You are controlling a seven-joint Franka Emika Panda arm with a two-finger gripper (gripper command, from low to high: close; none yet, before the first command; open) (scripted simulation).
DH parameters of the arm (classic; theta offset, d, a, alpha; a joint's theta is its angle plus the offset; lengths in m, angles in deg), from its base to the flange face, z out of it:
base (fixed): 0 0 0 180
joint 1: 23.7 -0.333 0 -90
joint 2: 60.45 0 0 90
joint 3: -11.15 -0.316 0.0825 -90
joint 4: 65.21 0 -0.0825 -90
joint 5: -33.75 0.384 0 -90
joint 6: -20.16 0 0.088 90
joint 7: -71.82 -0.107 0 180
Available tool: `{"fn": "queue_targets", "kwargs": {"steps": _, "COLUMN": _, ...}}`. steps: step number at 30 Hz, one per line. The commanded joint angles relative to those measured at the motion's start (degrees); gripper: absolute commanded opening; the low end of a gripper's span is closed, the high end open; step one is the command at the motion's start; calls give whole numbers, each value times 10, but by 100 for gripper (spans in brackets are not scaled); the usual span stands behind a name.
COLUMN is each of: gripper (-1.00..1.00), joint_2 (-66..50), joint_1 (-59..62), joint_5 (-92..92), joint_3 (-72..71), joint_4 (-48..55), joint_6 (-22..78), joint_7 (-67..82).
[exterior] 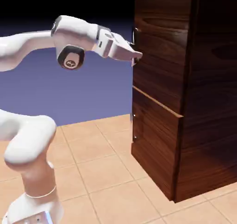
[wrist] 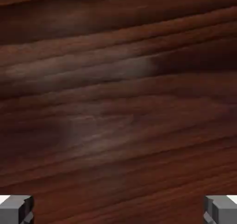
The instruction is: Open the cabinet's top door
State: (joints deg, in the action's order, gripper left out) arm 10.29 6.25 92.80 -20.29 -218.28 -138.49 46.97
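We are holding our gripper [exterior: 135, 56] spread as wide as it goes, with nothing between its jaws: in the hand view the two grey fingertips [wrist: 16, 209] are sitting at the bottom corners with only dark wood grain filling the space between and above them. In the exterior view the gripper is reaching tilted downward toward the top door [exterior: 157, 56], its tip right at the door's near edge, where the slim silver handle [exterior: 134, 35] is running vertically just above the fingers. Whether we are touching the wood we cannot tell.

The handle is not showing in the hand view at all, and that is what is worrying us. If we are closing now, we are likely pinching air or scraping the panel, since the bar seems to be lying above or beside our line of approach rather than between the fingers. Pushing further forward risks jamming the fingertips against the door face. If we are catching only the handle's lower end, the grip may slip off once we pull.

The cabinet [exterior: 208, 102] is standing on the tan tiled floor [exterior: 102, 172] to the right, both doors looking shut, with the lower door [exterior: 152, 140] and its own small handle [exterior: 134, 126] beneath. Drifting downward would put us on the wrong door.
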Motion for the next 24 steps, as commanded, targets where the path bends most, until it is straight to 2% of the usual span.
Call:
{"fn": "queue_targets", "kwargs": {"steps": 1, "gripper": 0, "joint_2": 16, "joint_1": 13, "joint_5": 25, "joint_3": -13, "joint_4": 3, "joint_6": 6, "joint_7": 7}}
{"fn": "queue_targets", "kwargs": {"steps": 19, "gripper": 0, "joint_2": 303, "joint_1": 243, "joint_5": 469, "joint_3": -250, "joint_4": 63, "joint_6": 122, "joint_7": 140}}
{"fn": "queue_targets", "kwargs": {"steps": 24, "gripper": 0, "joint_2": 289, "joint_1": 325, "joint_5": 536, "joint_3": -264, "joint_4": 117, "joint_6": 138, "joint_7": 170}}
